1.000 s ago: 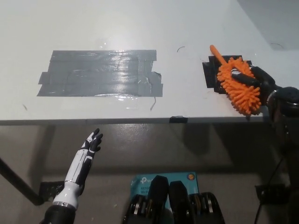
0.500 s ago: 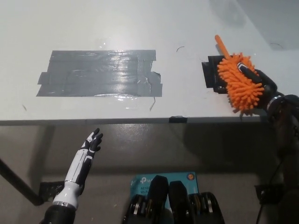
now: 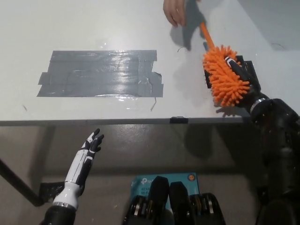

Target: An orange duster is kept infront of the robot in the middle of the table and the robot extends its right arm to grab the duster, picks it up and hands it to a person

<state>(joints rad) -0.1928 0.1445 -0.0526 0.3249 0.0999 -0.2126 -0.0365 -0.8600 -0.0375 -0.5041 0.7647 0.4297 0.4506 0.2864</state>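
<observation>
The orange duster (image 3: 224, 79) is held in the closed right hand (image 3: 243, 77) over the desk's (image 3: 93, 28) right part, its handle angled toward a person's hand (image 3: 174, 10) at the far edge. The left hand (image 3: 92, 143), fingers spread and empty, is positioned below the near edge.

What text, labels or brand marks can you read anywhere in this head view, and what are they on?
Teal box on the floor below the table edge: white logo that looks like "tp-link", partly hidden by the robot's body; the smaller lines and the round orange badge are too blurred to read.
Orange duster, grey tape patch, white table: no text visible.
</observation>
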